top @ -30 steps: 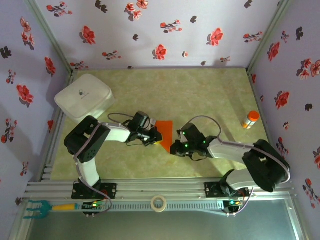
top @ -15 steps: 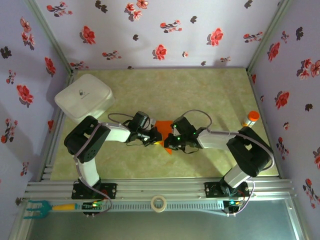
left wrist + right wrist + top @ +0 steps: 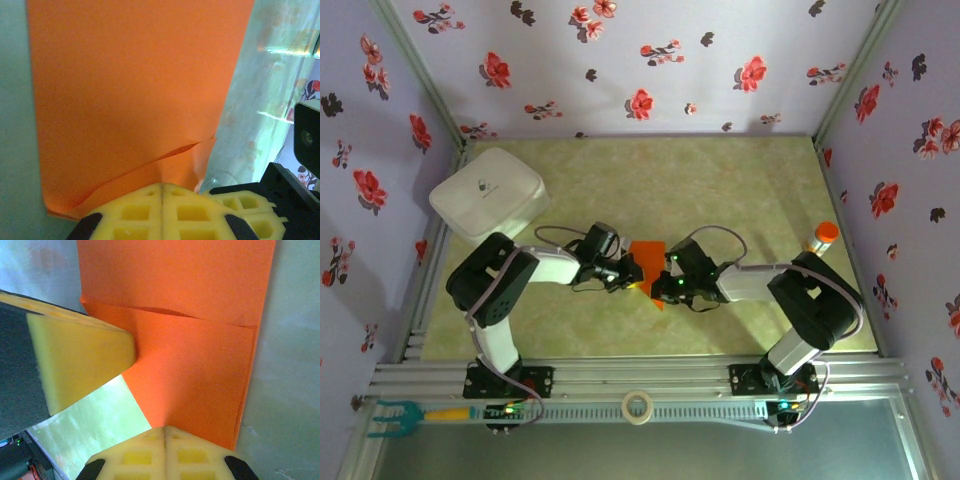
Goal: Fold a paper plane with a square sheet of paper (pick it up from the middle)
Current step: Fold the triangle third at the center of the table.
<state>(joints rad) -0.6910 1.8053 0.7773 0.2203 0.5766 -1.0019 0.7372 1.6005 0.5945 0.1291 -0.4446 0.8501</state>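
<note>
The square sheet of paper (image 3: pixel 648 254) is bright orange and lies on the table mat between my two grippers, with one flap folded over. My left gripper (image 3: pixel 634 272) is shut, its yellow tips (image 3: pixel 162 186) against the sheet's (image 3: pixel 130 75) left edge, where a layer bulges up. My right gripper (image 3: pixel 663 283) is shut too, and its tips (image 3: pixel 165 429) rest on the folded flap (image 3: pixel 190 360) near its lower corner. In the right wrist view, a left finger (image 3: pixel 75 365) touches the paper from the left. No paper plane shape shows.
A white lidded box (image 3: pixel 486 195) sits at the back left. A small orange-capped bottle (image 3: pixel 822 238) stands by the right wall. A tape roll (image 3: pixel 638 407) and a teal tool (image 3: pixel 390 415) lie on the front rail. Flowered walls enclose three sides.
My right gripper has dropped and shifted a little at the paper's lower right part, its jaws closing the last bit. The left arm has stayed put.
</note>
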